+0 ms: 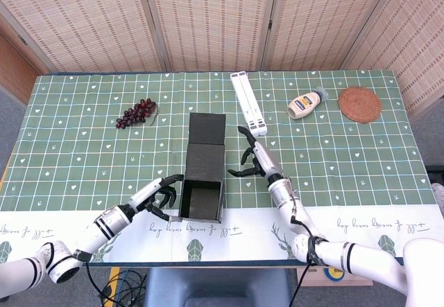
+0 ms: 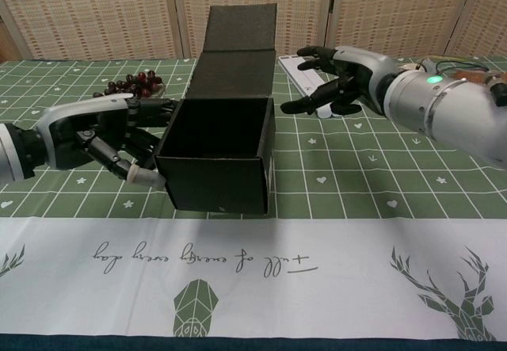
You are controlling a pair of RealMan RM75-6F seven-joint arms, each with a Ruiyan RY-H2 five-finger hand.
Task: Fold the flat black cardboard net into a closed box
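The black cardboard box [image 1: 202, 200] is held up off the table near the table's front edge, its body open on top [image 2: 218, 157]. Its long lid flap [image 2: 242, 38] rises behind the body and leans back. My left hand [image 2: 119, 139] holds the box up by its left wall with fingers spread, its fingertips [image 1: 171, 182] touching the wall's outside. My right hand [image 2: 341, 82] hovers open just right of the lid flap, fingers extended toward it and apart from it. In the head view the right hand [image 1: 253, 160] sits beside the flap's right edge.
A bunch of dark grapes [image 1: 137, 113] lies back left. A white folded stand [image 1: 248, 102] lies behind my right hand. A mayonnaise bottle [image 1: 306, 103] and a woven coaster [image 1: 359, 104] sit at the back right. The green checked cloth [image 1: 83, 161] covers the table.
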